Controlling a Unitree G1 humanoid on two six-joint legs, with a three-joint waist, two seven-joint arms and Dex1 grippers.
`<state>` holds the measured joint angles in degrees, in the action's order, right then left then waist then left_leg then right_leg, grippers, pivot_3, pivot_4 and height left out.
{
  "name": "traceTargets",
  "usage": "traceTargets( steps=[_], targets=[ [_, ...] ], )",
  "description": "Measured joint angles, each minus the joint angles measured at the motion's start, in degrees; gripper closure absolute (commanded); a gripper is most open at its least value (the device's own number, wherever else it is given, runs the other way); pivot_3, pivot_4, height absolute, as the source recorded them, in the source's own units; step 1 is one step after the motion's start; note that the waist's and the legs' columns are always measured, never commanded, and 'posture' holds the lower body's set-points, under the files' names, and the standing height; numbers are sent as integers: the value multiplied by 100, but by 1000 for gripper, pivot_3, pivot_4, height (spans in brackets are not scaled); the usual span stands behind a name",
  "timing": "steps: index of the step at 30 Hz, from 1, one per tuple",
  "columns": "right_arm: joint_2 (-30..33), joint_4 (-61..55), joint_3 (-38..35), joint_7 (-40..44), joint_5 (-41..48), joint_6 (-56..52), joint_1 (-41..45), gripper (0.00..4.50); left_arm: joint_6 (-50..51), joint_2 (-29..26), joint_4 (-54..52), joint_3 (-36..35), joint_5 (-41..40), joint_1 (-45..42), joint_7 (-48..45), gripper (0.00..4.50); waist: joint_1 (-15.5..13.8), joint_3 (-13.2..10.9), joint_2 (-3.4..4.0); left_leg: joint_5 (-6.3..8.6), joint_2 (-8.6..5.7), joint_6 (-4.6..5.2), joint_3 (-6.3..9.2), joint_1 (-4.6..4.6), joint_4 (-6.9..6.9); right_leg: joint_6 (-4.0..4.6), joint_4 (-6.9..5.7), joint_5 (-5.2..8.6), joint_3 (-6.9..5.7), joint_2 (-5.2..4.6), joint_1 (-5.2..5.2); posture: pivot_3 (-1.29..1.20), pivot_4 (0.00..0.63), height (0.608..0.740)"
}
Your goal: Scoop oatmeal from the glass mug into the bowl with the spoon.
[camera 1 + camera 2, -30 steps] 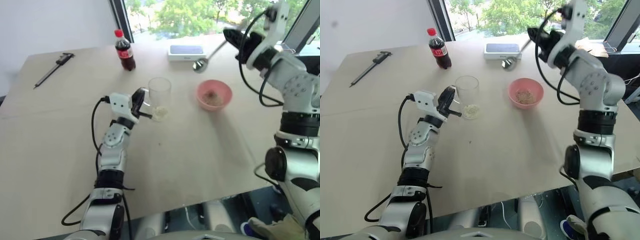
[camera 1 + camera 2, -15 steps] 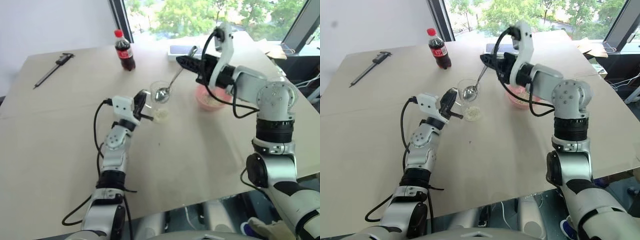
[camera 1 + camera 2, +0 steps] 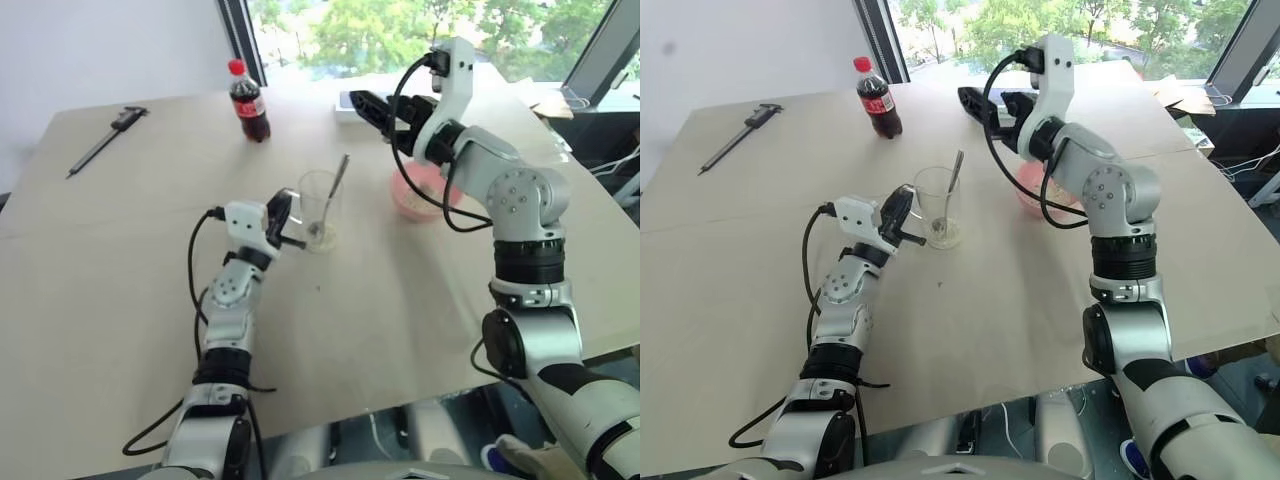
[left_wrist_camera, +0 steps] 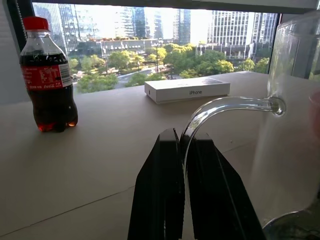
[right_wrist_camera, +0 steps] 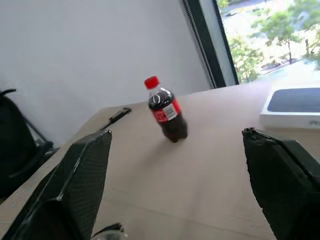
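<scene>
Spoon [image 3: 333, 193] stands in glass mug [image 3: 319, 207], handle-clamped by left tool [image 4: 183, 150]; right tool [image 3: 372, 108] gapes empty.

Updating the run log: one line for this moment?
left gripper: shut on glass mug handle | right gripper: open | spoon: in mug

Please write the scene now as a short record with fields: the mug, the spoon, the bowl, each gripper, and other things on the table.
glass mug: upright near the table middle, oatmeal at its bottom
spoon: standing in the mug, handle leaning over the rim, held by no gripper
bowl: pink, right of the mug, partly behind the right arm
left gripper: fingers shut on the mug handle
right gripper: fingers open, empty, above the table behind the mug
other things: cola bottle, white phone box, caliper
</scene>
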<state>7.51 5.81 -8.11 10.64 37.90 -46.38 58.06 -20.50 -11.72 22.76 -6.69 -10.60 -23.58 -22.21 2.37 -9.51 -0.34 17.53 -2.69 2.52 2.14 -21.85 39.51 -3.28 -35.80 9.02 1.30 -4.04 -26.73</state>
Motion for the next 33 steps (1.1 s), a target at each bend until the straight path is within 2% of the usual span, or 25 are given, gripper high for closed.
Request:
traceTargets(
  steps=[4,5,6,10,17,23,29,31,33],
  targets=[
    [-93,0,-80,4,-14,53,0,177,-169,5,76,0,-5,32,-71,4500,1,1,0,0,1,0,-2,3,0,0,0,0,1,0,0,0,150,740],
    [-116,-1,-80,6,-14,53,0,111,-177,16,76,-3,-45,57,-105,3758,0,2,1,0,1,0,-1,3,0,0,-1,0,1,-1,0,0,150,740],
    [-130,-1,-80,8,-13,53,0,111,-179,26,76,2,-61,100,-132,3446,0,2,0,0,1,0,-2,3,0,0,-1,0,1,-1,0,0,150,740],
    [-138,-2,-91,14,-13,53,0,111,-193,43,77,-5,-62,198,-127,1661,-3,2,0,0,1,0,-1,2,0,0,-1,0,1,-1,0,0,150,740],
    [-112,-1,-106,138,-58,182,-3,111,-222,-78,-32,-1,1,466,-125,1661,8,2,1,0,1,1,-2,3,0,0,0,0,2,0,0,0,150,740],
    [32,-14,-108,421,-214,545,-228,111,69,-236,-853,36,35,981,-131,1661,2,4,-3,1,2,1,-1,1,-1,0,2,0,1,-1,0,0,150,740],
    [586,-303,-17,1054,-631,1226,-1317,111,1020,-540,-2300,39,-190,1942,-240,1661,-11,5,-5,2,3,2,-1,-2,-2,0,10,1,2,-2,0,0,150,740],
    [954,-644,44,1527,-668,1431,-1832,111,1296,-667,-2728,29,-274,2337,-296,1661,-16,5,-5,2,4,3,-1,-1,-3,0,15,1,1,-2,2,0,150,740],
    [1254,-999,51,1938,-658,1540,-2269,111,1500,-749,-2960,-62,-380,2628,-311,1145,-16,4,-5,9,5,15,-3,6,-3,0,11,1,3,-1,4,0,150,740]
  ],
)
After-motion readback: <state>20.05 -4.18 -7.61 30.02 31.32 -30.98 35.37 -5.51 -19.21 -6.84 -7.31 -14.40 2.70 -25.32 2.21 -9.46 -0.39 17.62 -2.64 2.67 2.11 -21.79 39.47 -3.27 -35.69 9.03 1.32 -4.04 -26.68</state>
